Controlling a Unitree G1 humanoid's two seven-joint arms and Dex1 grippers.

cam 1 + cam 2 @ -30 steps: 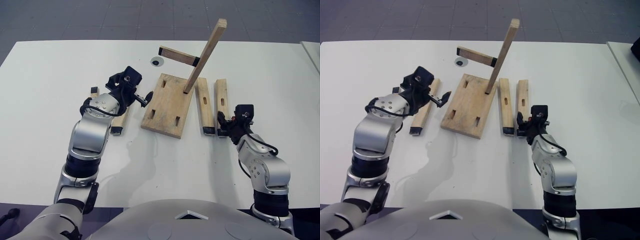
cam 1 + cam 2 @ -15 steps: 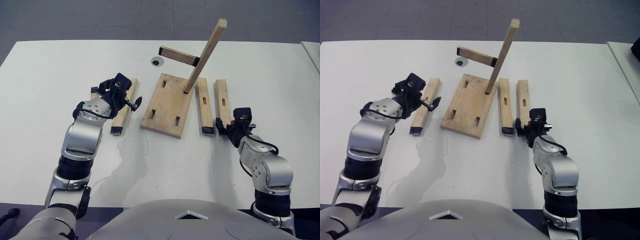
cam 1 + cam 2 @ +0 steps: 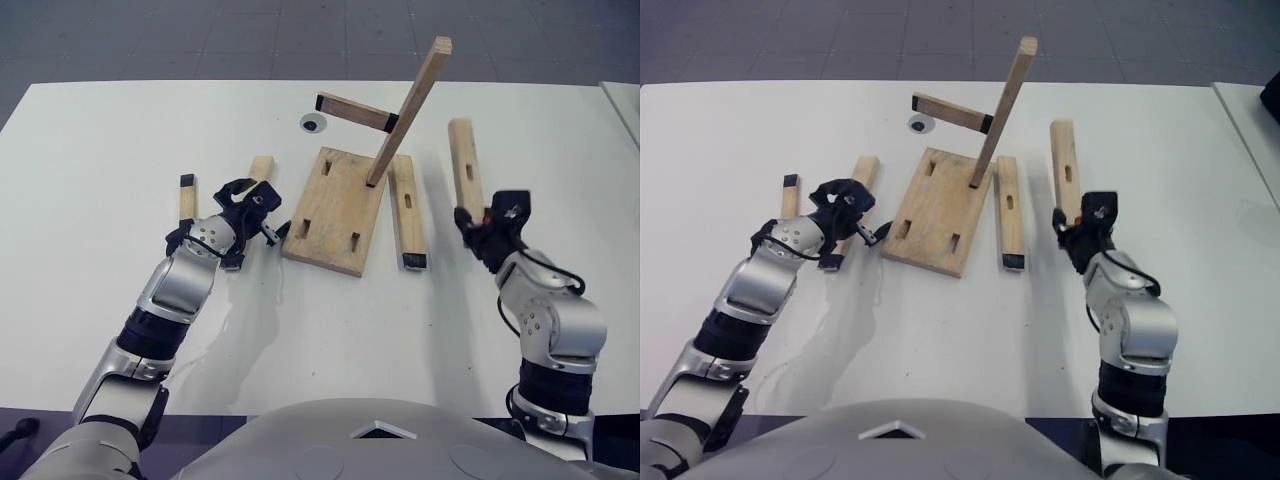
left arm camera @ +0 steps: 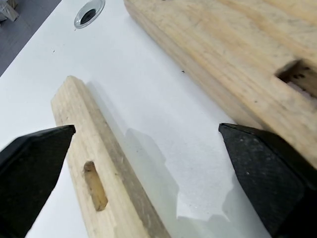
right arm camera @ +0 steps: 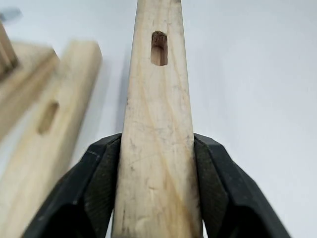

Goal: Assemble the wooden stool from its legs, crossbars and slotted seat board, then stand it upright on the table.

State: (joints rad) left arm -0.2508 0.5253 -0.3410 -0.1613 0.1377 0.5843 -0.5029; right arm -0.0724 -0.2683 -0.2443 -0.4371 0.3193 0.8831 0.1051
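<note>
Slippage threatens: right jaws clench a leg (image 3: 463, 160) near its end, above the surface (image 3: 100, 150), so it may pivot into the standing leg (image 3: 412, 110) on the board (image 3: 330, 215), while left jaws gape over a second leg (image 4: 81, 134) alongside.
</note>
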